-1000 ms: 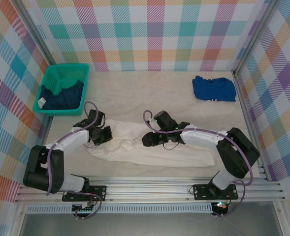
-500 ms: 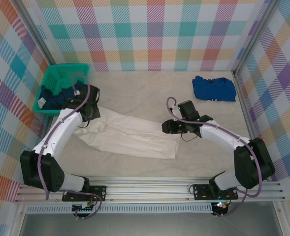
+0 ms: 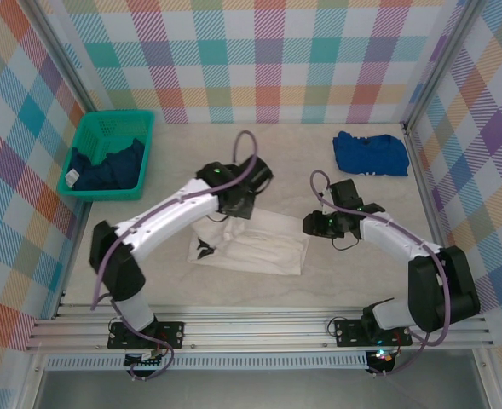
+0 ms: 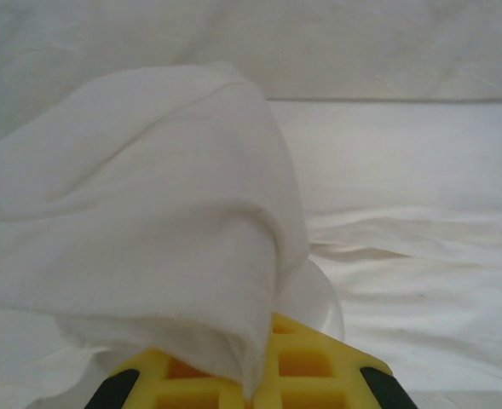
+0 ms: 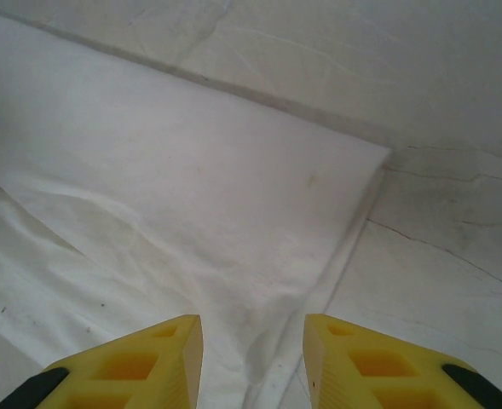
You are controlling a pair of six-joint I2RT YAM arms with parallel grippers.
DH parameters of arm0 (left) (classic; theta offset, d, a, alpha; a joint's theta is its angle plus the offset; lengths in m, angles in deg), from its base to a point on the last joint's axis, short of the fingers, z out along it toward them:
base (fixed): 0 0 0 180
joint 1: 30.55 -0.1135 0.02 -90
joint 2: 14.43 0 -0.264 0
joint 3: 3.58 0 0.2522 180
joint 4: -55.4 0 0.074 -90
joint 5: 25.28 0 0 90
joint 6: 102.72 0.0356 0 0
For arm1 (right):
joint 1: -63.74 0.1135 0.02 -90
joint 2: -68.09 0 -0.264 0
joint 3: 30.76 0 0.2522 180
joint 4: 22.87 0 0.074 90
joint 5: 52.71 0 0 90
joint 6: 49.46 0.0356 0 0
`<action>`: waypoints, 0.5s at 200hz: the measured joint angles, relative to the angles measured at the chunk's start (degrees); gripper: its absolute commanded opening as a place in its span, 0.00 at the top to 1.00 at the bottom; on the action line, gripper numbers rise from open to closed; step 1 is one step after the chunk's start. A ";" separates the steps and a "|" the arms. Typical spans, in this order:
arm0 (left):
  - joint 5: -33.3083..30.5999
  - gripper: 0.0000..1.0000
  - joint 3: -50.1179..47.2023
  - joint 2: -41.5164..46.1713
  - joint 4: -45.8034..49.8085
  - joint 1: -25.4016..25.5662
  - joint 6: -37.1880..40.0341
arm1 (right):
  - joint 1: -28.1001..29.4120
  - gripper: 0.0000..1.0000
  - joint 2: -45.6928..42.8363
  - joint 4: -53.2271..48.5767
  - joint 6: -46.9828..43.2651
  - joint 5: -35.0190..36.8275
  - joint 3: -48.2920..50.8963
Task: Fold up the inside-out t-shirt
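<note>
The white inside-out t-shirt (image 3: 263, 247) lies as a folded strip at the middle of the table. My left gripper (image 3: 238, 207) has reached across to its far edge and is shut on a bunch of the shirt's fabric (image 4: 174, 230), which drapes over the yellow fingers (image 4: 319, 366). My right gripper (image 3: 310, 225) hovers open just off the shirt's right end. In the right wrist view, the shirt's folded corner (image 5: 233, 196) lies between and ahead of the spread fingers (image 5: 148, 366), with nothing held.
A green basket (image 3: 110, 153) holding a dark navy garment (image 3: 106, 169) stands at the back left. A bright blue folded shirt (image 3: 370, 153) lies at the back right. Plaid walls close in three sides, and a metal rail (image 3: 259, 328) runs along the front.
My left gripper has swung right with the shirt's left end, laying it over the rest so the strip is shorter. My right gripper has moved right to the shirt's right end.
</note>
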 measured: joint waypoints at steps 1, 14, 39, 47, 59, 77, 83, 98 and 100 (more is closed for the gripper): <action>0.07 1.00 0.09 -0.22 -0.02 0.13 0.00 | -0.04 0.64 -0.09 -0.02 -0.02 0.07 0.04; 0.66 1.00 2.69 -4.76 0.48 2.45 0.00 | -0.98 0.64 -1.51 -0.28 0.11 0.39 0.66; 1.84 1.00 6.99 -11.69 1.27 5.86 0.52 | -2.60 0.64 -3.43 -0.74 0.26 1.18 1.64; 2.47 1.00 7.74 -12.81 1.29 6.69 0.90 | -3.08 0.63 -3.87 -0.90 0.37 1.40 2.03; 3.48 1.00 8.39 -13.66 1.36 7.96 1.53 | -3.78 0.64 -4.46 -1.16 0.42 1.70 2.56; 5.11 1.00 9.09 -13.84 1.33 9.38 2.43 | -4.85 0.63 -4.87 -1.36 0.44 2.14 3.21; 5.64 1.00 9.44 -13.94 1.31 9.66 2.62 | -5.20 0.63 -4.90 -1.42 0.44 2.23 3.39; 7.10 0.93 10.58 -14.82 1.16 10.03 2.93 | -5.95 0.63 -4.90 -1.84 0.46 2.27 3.56; 7.23 0.91 10.64 -14.93 1.11 10.03 3.04 | -6.05 0.63 -4.90 -1.88 0.46 2.29 3.56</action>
